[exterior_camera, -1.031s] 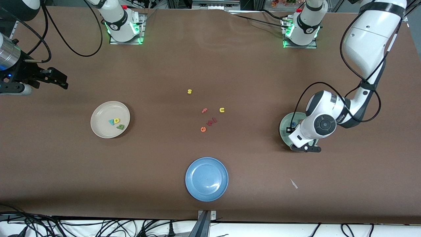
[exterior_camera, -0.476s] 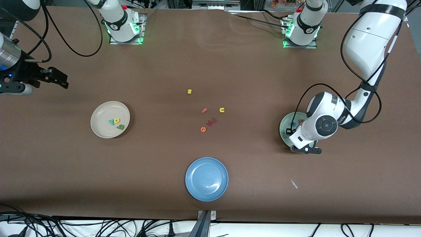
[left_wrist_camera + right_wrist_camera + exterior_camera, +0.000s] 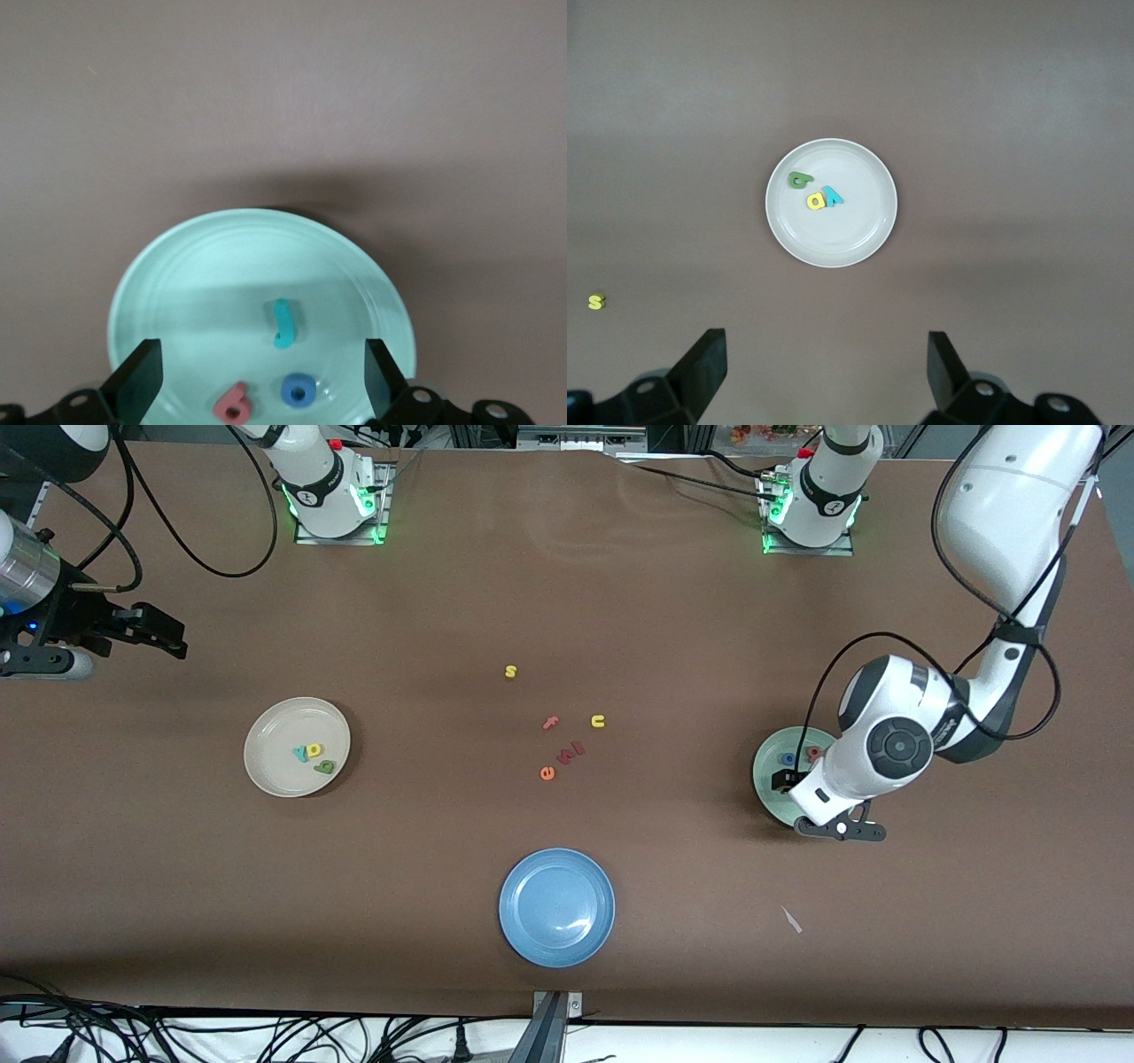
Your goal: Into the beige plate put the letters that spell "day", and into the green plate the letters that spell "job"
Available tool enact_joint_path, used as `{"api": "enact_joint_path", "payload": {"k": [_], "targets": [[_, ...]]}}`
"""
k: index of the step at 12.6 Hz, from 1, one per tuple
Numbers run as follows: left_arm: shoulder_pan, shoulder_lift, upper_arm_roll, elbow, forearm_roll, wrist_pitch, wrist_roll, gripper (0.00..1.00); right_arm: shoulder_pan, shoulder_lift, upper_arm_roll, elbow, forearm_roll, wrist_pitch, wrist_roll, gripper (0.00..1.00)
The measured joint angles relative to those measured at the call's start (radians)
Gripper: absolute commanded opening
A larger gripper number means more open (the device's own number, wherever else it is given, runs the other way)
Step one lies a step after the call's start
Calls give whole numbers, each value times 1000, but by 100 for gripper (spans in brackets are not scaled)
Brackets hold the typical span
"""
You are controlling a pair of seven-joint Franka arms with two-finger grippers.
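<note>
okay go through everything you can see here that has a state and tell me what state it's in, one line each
green plate: holds teal j, blue o, pink b
beige plate: holds yellow d, green a, teal y
blue plate: empty
left gripper: open over green plate, holding nothing
right gripper: open, waiting, holding nothing

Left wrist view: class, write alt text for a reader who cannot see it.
A pale green plate on a brown table holds a teal "j", a blue "o" and a pink "b", with the left gripper open above them.
</note>
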Motion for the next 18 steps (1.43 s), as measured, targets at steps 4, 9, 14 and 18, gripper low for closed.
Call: {"api": "enact_joint_path", "payload": {"k": [4, 9, 14, 18], "targets": [[0, -155, -36, 23, 0, -118, 0, 100, 0, 0, 0, 0, 0, 0, 0, 100], [1, -226, -92, 226, -48, -389, 3, 100, 0, 0, 0, 0, 0, -1, 0, 100], [62, -255, -92, 311, -152, -455, 114, 100, 0, 1, 0, 0, 0, -1, 0, 100], [41, -324, -34, 311, -219, -471, 163, 100, 0, 1, 0, 0, 0, -2, 0, 100]]}}
